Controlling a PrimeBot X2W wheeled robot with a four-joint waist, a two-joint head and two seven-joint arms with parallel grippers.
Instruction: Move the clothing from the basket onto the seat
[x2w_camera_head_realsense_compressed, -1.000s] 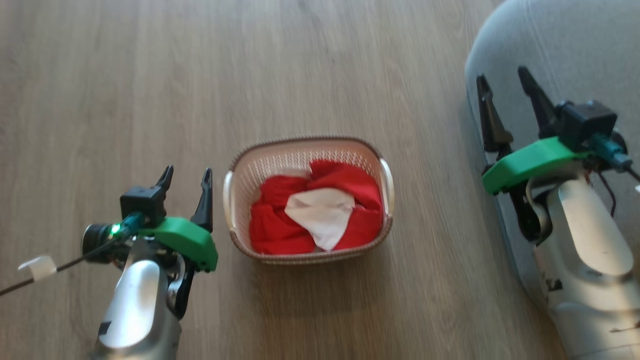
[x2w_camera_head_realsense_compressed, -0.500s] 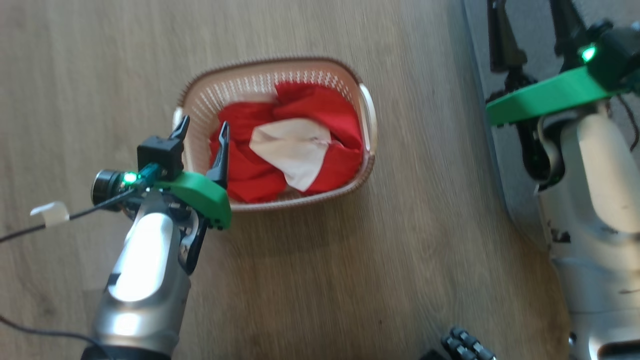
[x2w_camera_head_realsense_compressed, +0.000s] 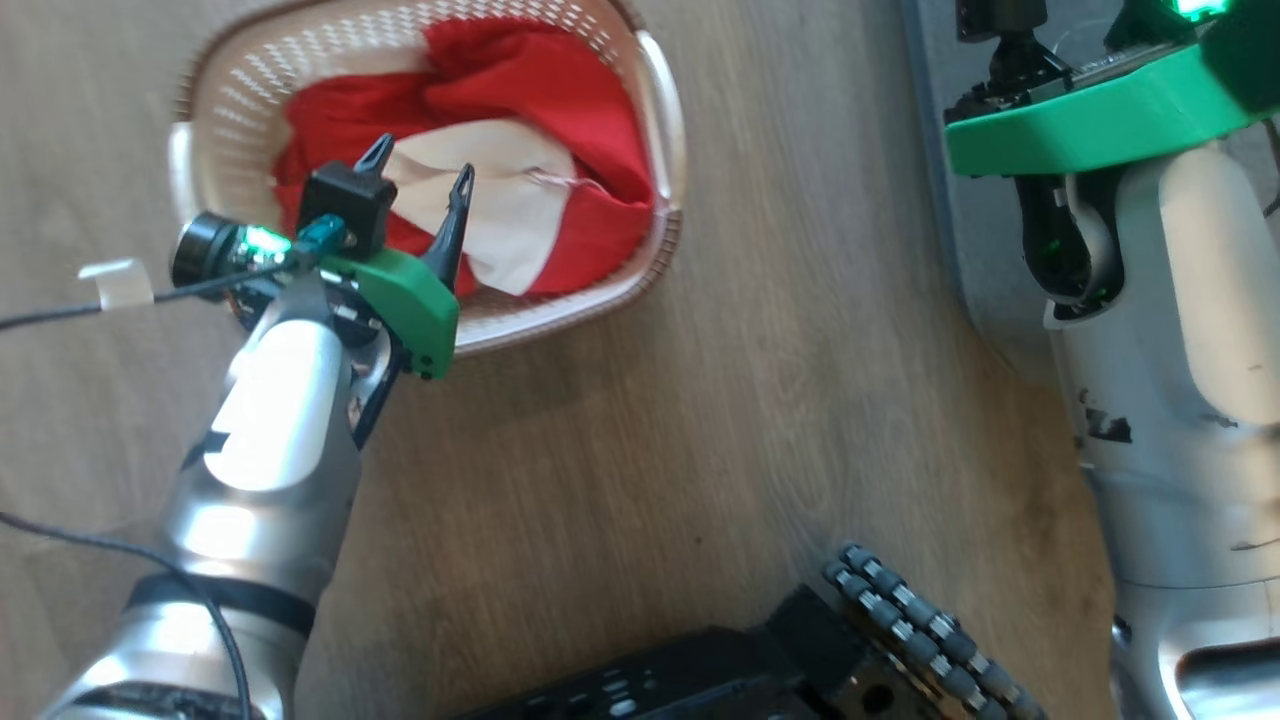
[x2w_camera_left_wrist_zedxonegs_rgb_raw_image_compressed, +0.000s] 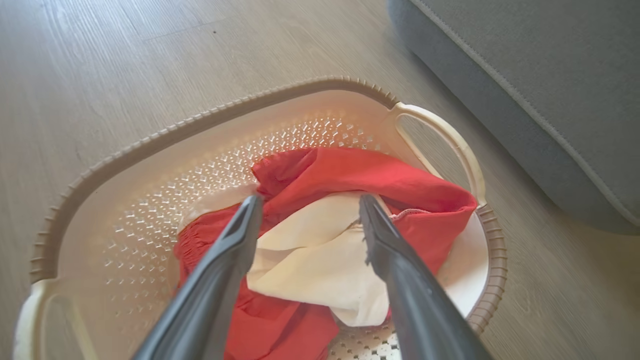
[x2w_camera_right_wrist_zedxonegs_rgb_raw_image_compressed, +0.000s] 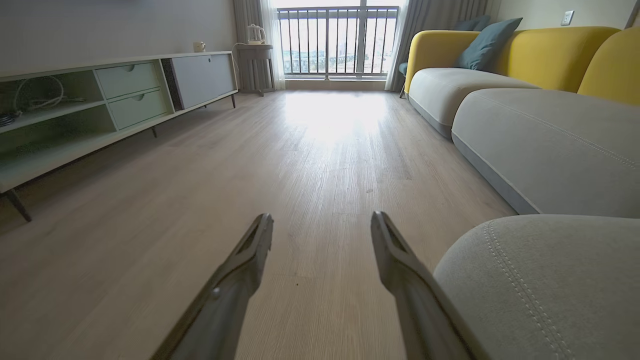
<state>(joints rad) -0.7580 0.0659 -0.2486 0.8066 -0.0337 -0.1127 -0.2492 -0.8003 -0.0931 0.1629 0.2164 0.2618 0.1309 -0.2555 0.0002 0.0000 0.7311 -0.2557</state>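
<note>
**Reaching into the basket for the garment**

The left gripper (x2w_camera_head_realsense_compressed: 420, 165) hangs over the small cream perforated plastic basket (x2w_camera_head_realsense_compressed: 600, 300). Its fingers are wide apart above the crumpled bright red and white fabric clothing (x2w_camera_left_wrist_zedxonegs_rgb_raw_image_compressed: 350, 170), which lies inside the basket, not yet gripped. The right gripper (x2w_camera_right_wrist_zedxonegs_rgb_raw_image_compressed: 321, 219), fingers also apart and holding nothing, is beside the large grey upholstered seat (x2w_camera_right_wrist_zedxonegs_rgb_raw_image_compressed: 540, 280), right of the basket. The next move calls for lowering into the folds and closing on a thick bunch.

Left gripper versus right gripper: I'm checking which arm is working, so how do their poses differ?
The left gripper points down into the cream perforated plastic basket, framing the white patch of the red fabric clothing; the right gripper points along the pale wooden floor, beside the grey upholstered seat. Both are open and hold nothing.
</note>
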